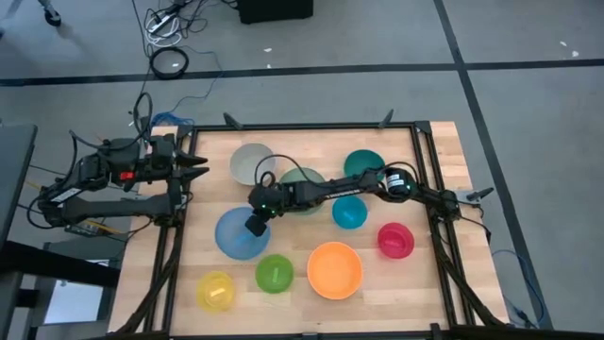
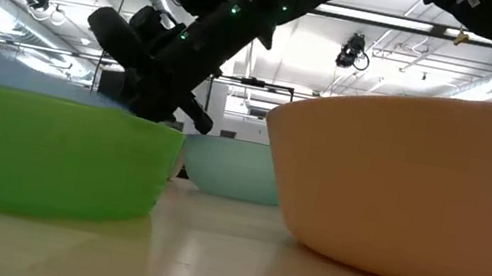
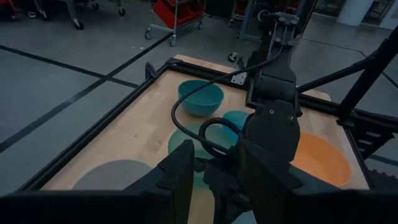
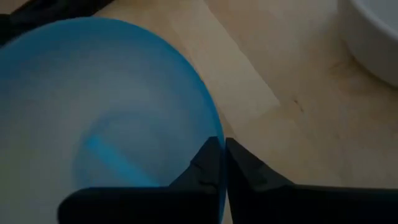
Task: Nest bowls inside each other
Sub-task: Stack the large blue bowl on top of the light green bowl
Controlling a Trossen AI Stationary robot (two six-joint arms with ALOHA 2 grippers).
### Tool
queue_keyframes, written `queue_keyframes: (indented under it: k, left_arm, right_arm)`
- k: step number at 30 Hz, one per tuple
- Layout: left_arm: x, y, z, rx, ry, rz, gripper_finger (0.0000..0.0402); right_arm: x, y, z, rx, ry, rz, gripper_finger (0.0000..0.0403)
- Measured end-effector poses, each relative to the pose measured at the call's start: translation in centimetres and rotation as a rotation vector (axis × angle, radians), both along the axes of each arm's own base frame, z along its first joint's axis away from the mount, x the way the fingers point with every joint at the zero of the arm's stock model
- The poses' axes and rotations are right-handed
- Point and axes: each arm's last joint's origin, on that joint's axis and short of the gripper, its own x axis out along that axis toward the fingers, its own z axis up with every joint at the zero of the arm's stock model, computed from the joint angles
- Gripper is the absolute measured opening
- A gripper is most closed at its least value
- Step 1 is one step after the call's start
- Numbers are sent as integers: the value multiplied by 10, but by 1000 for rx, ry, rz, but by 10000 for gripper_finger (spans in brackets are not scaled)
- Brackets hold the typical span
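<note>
From above, the wooden worktop (image 1: 415, 293) carries nine bowls, all apart from one another or nearly so. The blue bowl (image 1: 238, 234) sits left of centre, with the yellow bowl (image 1: 216, 289), the lime green bowl (image 1: 274, 272) and the orange bowl (image 1: 334, 269) in a row along the near edge. The pink-red bowl (image 1: 395, 240) and cyan bowl (image 1: 349, 212) lie to the right, the teal bowl (image 1: 363, 165) and white-grey bowl (image 1: 251, 162) toward the far edge, and the pale green bowl (image 1: 304, 179) shows partly under the right arm. The right tool (image 1: 255, 225) reaches across to the blue bowl's rim on its right side. The left tool (image 1: 196, 168) waits at the worktop's left edge, clear of the bowls.

At table height, the lime green bowl (image 2: 45, 153) and orange bowl (image 2: 420, 189) fill the foreground, and the right arm comes down behind them; its fingertips are hidden there.

The left wrist view shows the left tool (image 3: 214, 171) with fingers spread, holding nothing.

The right wrist view shows the right tool (image 4: 222, 152) pressed together on the blue bowl's (image 4: 93, 112) rim, apparently with the thin wall between the tips.
</note>
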Motion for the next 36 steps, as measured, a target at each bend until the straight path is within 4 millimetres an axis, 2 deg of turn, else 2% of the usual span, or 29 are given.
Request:
queue_keyframes:
  k: [4,6,9,13,18,20,23,27,31,36]
  left_arm:
    - [0,0,0,0,-1,0,136]
    - [0,0,0,0,0,0,136]
    - [0,0,0,-4,-1,1,136]
    - [0,0,-1,-7,4,2,136]
    - [-1,0,-2,-21,14,5,136]
    - [-1,0,-2,-25,14,7,136]
    - [-1,0,-2,-28,14,8,136]
    - [-1,0,-2,-29,15,8,136]
    - [-1,0,-2,-29,14,8,136]
    - [-1,0,-2,-29,15,8,136]
  right_arm:
    - [-1,-6,9,-15,-22,12,2]
    - [-3,-9,25,-36,-41,21,1]
    - [-15,-16,59,-96,-52,12,1]
    - [-45,-26,96,-244,72,-43,1]
    - [-88,-38,115,-348,353,-116,1]
    - [-99,-42,115,-388,445,-152,0]
    - [-104,-46,113,-414,504,-165,0]
    - [-102,-53,109,-410,511,-172,0]
    - [-101,-60,95,-378,511,-192,1]
    - [-105,-61,79,-306,565,-174,35]
